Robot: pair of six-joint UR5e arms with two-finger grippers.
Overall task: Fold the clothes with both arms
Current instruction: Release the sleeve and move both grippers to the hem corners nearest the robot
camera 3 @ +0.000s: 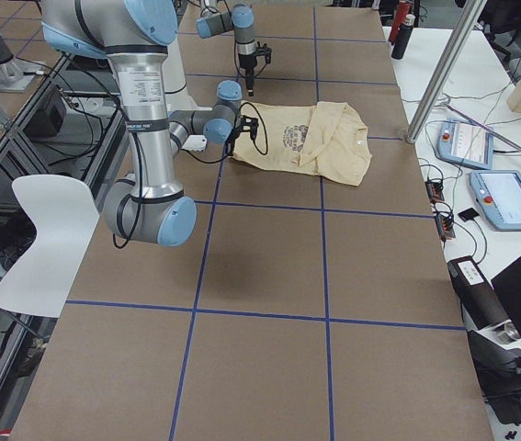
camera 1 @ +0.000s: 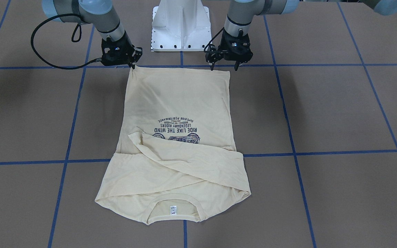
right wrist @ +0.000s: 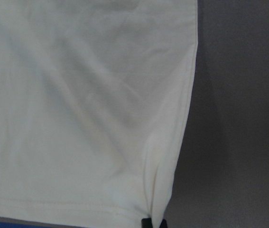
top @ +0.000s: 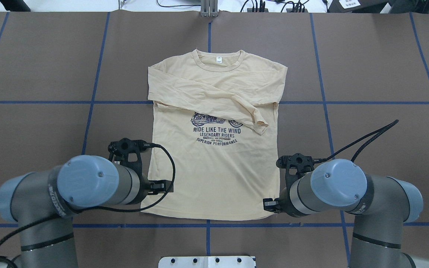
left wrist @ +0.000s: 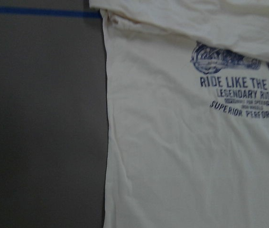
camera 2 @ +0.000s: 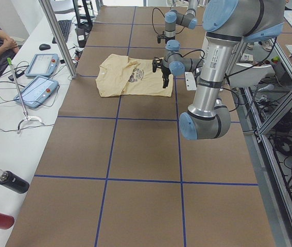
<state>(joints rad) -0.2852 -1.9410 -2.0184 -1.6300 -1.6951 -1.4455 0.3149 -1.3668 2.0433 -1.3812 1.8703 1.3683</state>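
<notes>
Shirt (camera 1: 181, 100) in R jaws; L wide

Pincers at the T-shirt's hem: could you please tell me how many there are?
2. The right pincer appears closed on one hem corner of the T-shirt; the left pincer is open at the other hem corner.

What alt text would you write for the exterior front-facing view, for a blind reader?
A cream T-shirt lies flat on a brown table, collar toward the camera, sleeves folded across its chest. At the far hem the right gripper pinches one corner; the left gripper stands open over the other.
</notes>
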